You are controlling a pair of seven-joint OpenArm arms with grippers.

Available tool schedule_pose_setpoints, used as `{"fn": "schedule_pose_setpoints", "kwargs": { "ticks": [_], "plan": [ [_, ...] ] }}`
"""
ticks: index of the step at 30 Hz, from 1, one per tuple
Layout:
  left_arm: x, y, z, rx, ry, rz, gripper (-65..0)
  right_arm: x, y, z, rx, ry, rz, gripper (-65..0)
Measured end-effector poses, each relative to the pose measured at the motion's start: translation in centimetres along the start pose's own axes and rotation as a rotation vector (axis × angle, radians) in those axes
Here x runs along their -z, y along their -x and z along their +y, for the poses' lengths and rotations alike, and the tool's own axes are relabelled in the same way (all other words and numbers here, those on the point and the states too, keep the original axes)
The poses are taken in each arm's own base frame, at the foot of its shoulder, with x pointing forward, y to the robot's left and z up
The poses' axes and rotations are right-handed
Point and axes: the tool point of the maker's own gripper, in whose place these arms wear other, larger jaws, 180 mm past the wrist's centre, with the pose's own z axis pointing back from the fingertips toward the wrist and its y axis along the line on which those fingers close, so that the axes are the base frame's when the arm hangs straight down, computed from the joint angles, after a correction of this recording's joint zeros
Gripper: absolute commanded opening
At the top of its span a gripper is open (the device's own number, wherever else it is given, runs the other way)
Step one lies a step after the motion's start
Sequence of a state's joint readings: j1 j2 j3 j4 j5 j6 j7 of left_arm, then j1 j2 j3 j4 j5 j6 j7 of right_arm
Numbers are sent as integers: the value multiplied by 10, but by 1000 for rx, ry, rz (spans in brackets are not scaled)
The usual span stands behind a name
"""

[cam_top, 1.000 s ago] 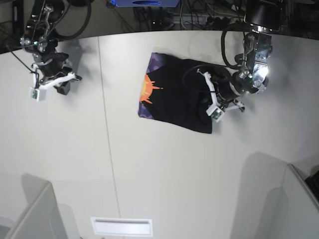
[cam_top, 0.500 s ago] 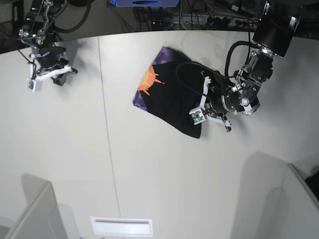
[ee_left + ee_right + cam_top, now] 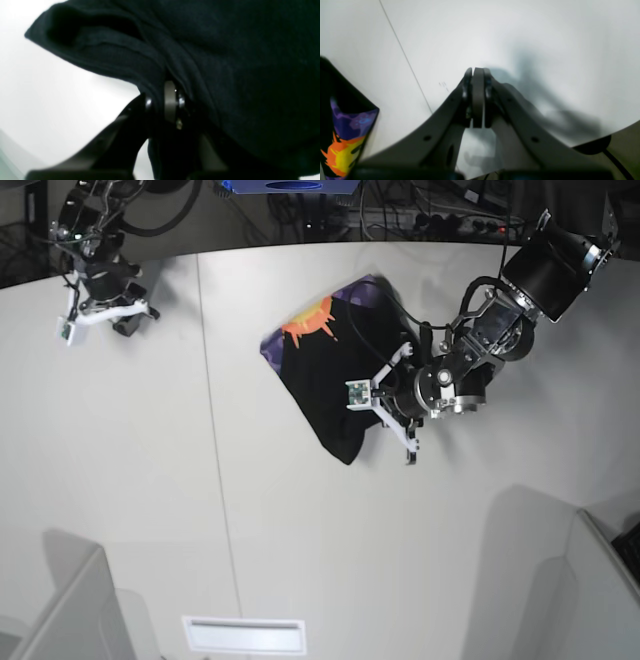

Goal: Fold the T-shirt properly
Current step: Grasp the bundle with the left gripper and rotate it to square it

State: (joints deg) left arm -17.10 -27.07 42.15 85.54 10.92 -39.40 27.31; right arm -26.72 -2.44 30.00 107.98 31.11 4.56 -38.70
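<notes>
- Shirt [image 3: 335, 375]: a black folded bundle lying on the white tabletop [image 3: 150, 500], near the far edge and right of the tabletop's seam line [image 3: 215, 440]. Its far end shows an orange-and-yellow print on a purple ground; its near end tapers to a black corner.
- Left hand [image 3: 372, 402]: at the shirt's right edge, on the base view's right. In the left wrist view the fingers [image 3: 170, 100] are pressed nearly together with a ridge of black cloth [image 3: 225, 62] pinched between them; folds of cloth bunch around the fingertips and fill most of that view.
- Left arm [image 3: 470, 360]: reaches in from the far right corner, a black cable looping over the shirt beside it.
- Right hand [image 3: 118, 320]: near the far left corner of the tabletop, well apart from the shirt. In the right wrist view its fingers [image 3: 478, 97] meet flat with nothing between them, above bare tabletop and their own shadow.
- Right wrist view, left margin: a corner of the shirt [image 3: 342, 130] with the purple, orange and yellow print, lying left of the seam line [image 3: 405, 57].
- Near edge of the base view: a white slotted plate [image 3: 245, 635] set into the tabletop.
</notes>
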Motion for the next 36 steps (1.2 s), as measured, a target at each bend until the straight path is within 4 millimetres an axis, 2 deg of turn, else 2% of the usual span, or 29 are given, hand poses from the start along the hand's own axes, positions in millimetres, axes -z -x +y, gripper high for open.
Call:
{"fn": "schedule_pose_setpoints", "kwargs": {
  "ticks": [10, 17, 20, 26, 32, 36],
  "plan": [
    [19, -23, 6, 65, 67, -182, -650, -1, 1, -1, 21, 7, -8, -650],
    [31, -69, -4, 75, 113, -314, -650, 0, 2, -2, 25, 9, -7, -650],
    [36, -82, -5, 78, 133, -343, -650, 5, 12, -6, 40, 18, 22, -650],
    [40, -88, -9, 123, 180, -386, -650, 14, 36, -16, 70, 37, 87, -650],
    [46, -93, -5, 130, 202, -396, -650, 16, 42, -17, 74, 36, 104, -650],
    [47, -100, -2, 141, 199, -400, -650, 19, 52, 5, 30, -21, 127, -650]
  ]
}}
